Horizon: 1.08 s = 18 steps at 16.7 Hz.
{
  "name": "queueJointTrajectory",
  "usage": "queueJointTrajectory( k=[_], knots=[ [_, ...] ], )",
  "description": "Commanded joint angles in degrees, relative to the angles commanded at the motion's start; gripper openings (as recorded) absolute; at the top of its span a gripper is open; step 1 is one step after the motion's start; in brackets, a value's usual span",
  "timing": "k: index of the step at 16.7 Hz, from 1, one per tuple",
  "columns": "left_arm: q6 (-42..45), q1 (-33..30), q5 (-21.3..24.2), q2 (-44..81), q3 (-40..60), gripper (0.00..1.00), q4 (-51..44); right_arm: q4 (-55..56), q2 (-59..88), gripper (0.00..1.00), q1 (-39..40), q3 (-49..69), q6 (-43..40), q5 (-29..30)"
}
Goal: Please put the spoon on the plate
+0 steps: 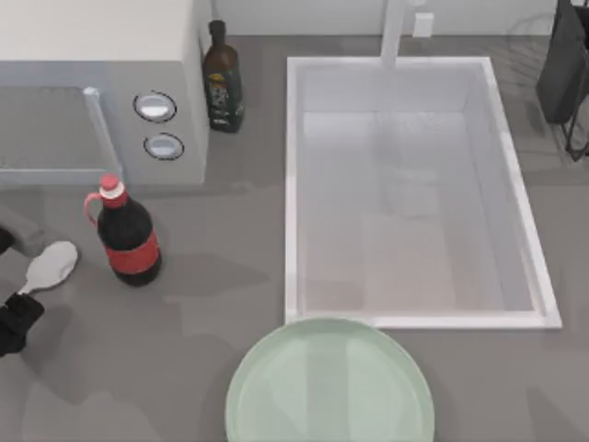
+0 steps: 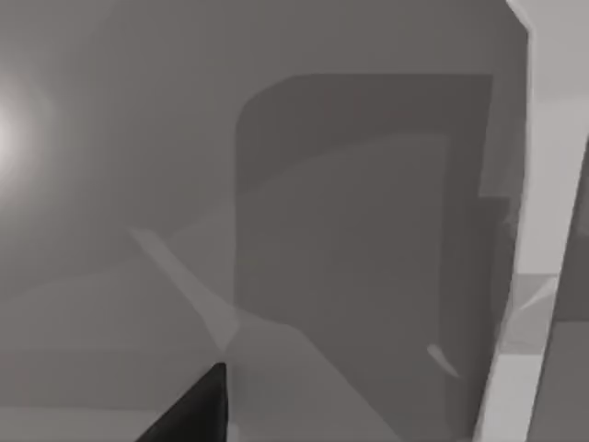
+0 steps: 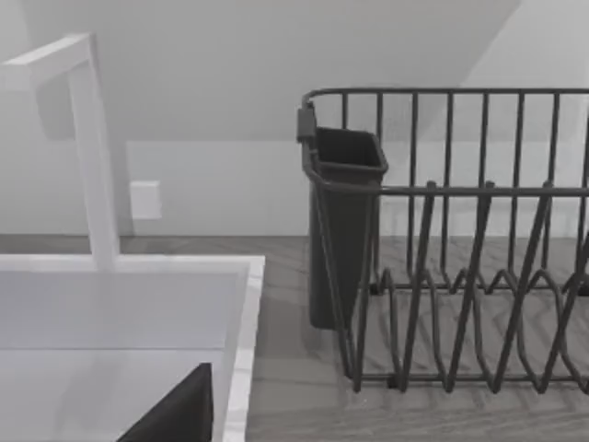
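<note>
Your left gripper (image 1: 17, 293) sits at the counter's left edge, right at the handle end of the spoon (image 1: 51, 266). The spoon's white bowl points toward the cola bottle (image 1: 127, 241), which stands just beside it. Dark finger parts show on either side of the handle, so the gripper looks closed on it, but the view cuts the fingers off at the frame edge and you cannot tell for certain whether they grip the handle or only bracket it. Whether the spoon is lifted or lying on the counter (image 1: 202, 295) is also unclear.

The plate (image 1: 329, 387) lies at the counter's front edge, near the middle, just in front of the sink (image 1: 293, 184) and well apart from the spoon. Nothing lies on it.

So you are early in the job: at best 1 step, the grasp, is done. Left to do: raise the spoon, carry it to the right past the cola bottle without clipping it, and set it down inside the plate's rim.

Your right arm is parked off at the front right, its wrist camera facing the dish rack (image 3: 460, 239) and the faucet (image 3: 87, 147). A microwave (image 1: 92, 92) and a dark bottle (image 1: 223, 78) stand at the back left.
</note>
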Motion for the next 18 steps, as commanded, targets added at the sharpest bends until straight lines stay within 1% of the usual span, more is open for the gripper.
queueJointTrajectory(
  k=[3, 4, 11, 12, 15, 18],
  knots=[
    [0.00, 0.00, 0.00, 0.00, 0.00, 0.02, 0.00, 0.00, 0.00, 1.00, 0.00, 0.00, 0.00, 0.00],
    [0.00, 0.00, 0.00, 0.00, 0.00, 0.00, 0.00, 0.00, 0.00, 1.00, 0.00, 0.00, 0.00, 0.00],
    [0.00, 0.00, 0.00, 0.00, 0.00, 0.00, 0.00, 0.00, 0.00, 1.00, 0.00, 0.00, 0.00, 0.00],
    [-0.31, 0.01, 1.08, -3.56, 1.49, 0.00, -3.52, 0.00, 0.00, 1.00, 0.00, 0.00, 0.00, 0.00],
    [-0.28, 0.06, 1.08, -4.35, 3.41, 0.00, -5.77, 0.00, 0.00, 1.00, 0.00, 0.00, 0.00, 0.00],
    [-0.20, -0.08, 1.08, -6.86, 7.87, 0.00, -13.39, 0.00, 0.00, 1.00, 0.00, 0.00, 0.00, 0.00]
  ],
)
